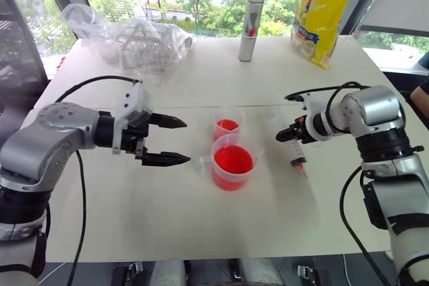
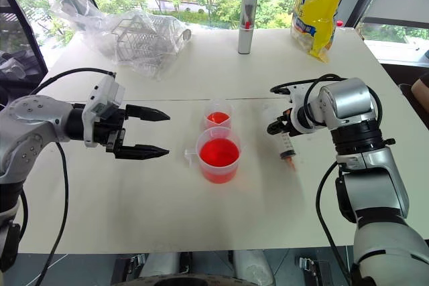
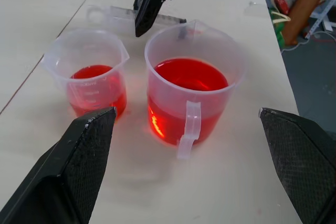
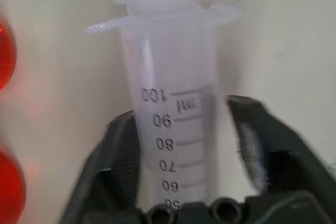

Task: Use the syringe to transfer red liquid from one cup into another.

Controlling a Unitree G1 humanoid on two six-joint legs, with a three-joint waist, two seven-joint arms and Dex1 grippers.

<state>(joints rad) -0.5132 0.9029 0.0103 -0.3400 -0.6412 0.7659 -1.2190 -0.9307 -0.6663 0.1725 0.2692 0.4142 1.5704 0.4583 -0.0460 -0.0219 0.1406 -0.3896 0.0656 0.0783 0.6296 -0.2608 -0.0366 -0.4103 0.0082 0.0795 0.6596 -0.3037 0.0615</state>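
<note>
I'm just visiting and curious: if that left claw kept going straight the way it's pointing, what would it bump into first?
Most likely the handled beaker of red liquid. The open left gripper points at it across bare table, the smaller cup just beside; depth is hard to judge.

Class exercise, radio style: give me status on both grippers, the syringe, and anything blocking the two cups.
Left gripper open, empty, beside the beaker. Right gripper fingers loose around the syringe, lying on the table. Small cup behind the beaker; nothing in the way.

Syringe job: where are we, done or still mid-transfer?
Both the smaller cup and the handled beaker hold red liquid. The syringe lies on the table between the right gripper fingers, apparently just released. Left gripper is open, empty. Little seems left.
</note>
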